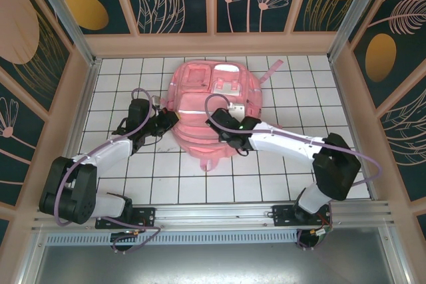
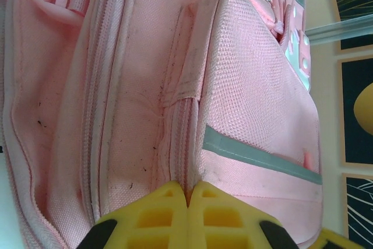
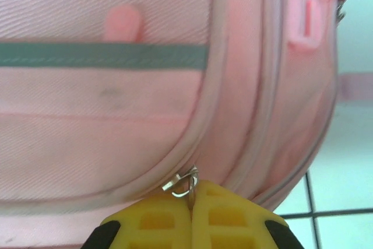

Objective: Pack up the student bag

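A fixed camera looked down from high above the near edge over the whole tiled counter. The wrist cameras sat behind the left end effector and the right end effector, facing forward, very close to the pink bag. All three views shared that bag.

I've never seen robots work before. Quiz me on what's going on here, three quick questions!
1. True or false: the student bag lies on a white tiled table.
2. What is the right hand pinching? A) a strap B) a metal zipper pull C) a pencil
3. Fill the gap: the left hand, its yellow fingers against the bag's zipper seam, is ____ (open or shut).
Key: 1 true; 2 B; 3 shut.
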Robot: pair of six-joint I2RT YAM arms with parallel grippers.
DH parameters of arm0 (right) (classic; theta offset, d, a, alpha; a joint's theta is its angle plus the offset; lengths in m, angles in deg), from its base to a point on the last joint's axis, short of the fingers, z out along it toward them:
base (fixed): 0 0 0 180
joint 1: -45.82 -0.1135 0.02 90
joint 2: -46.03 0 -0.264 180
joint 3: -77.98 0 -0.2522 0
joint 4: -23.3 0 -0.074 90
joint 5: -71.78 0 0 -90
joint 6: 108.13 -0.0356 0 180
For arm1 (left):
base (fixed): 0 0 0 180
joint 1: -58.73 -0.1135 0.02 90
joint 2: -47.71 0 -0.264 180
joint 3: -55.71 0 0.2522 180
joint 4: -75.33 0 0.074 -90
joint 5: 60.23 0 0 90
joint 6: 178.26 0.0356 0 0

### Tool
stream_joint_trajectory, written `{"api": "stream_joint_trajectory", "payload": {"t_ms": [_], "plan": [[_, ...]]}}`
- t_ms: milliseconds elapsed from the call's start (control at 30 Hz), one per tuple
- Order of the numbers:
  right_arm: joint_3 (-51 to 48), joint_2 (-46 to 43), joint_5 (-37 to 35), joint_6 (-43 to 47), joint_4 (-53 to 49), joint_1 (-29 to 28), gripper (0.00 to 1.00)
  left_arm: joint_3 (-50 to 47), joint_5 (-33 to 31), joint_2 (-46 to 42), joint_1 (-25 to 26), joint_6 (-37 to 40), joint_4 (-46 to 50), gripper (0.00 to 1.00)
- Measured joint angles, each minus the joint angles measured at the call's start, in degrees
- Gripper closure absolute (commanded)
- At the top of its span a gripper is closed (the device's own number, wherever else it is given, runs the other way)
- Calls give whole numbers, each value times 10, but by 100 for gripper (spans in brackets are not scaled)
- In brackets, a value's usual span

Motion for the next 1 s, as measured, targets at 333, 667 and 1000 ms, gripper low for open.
{"api": "stream_joint_trajectory", "payload": {"t_ms": [333,667,1000], "plan": [[-7,-2,72,304,67,83,100,11,-43,0,2,42,31,100],[45,40,137,511,83,142,100,33,-68,8,1,125,70,100],[138,103,195,558,68,172,100,33,-87,11,-6,152,72,90]]}}
